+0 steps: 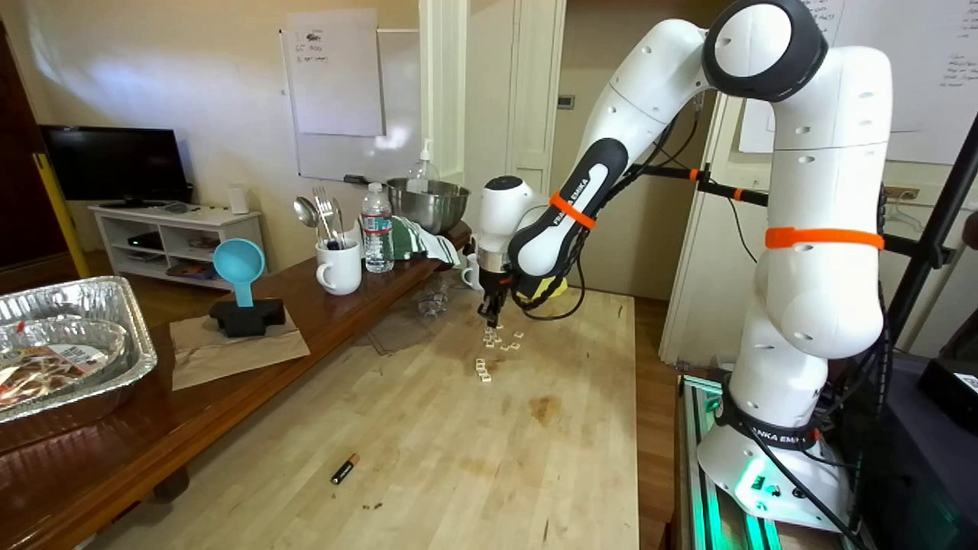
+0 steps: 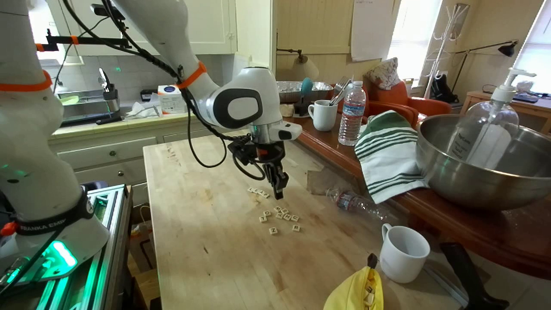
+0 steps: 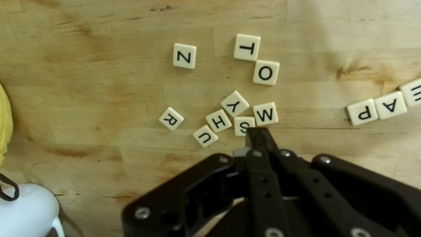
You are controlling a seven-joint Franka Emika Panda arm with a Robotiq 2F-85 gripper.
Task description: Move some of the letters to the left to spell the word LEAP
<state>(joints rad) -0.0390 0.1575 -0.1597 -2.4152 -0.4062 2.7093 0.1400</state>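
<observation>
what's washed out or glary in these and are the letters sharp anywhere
In an exterior view, a bright spot glares off the whiteboard; in an exterior view, the windows wash out white; in the wrist view, the letters look sharp.

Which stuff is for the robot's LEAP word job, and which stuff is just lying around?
For the job:
E tile
A tile
P tile
loose letter tiles
claw

Just lying around:
battery
white mug
bottle on its side
metal bowl
foil tray
</observation>
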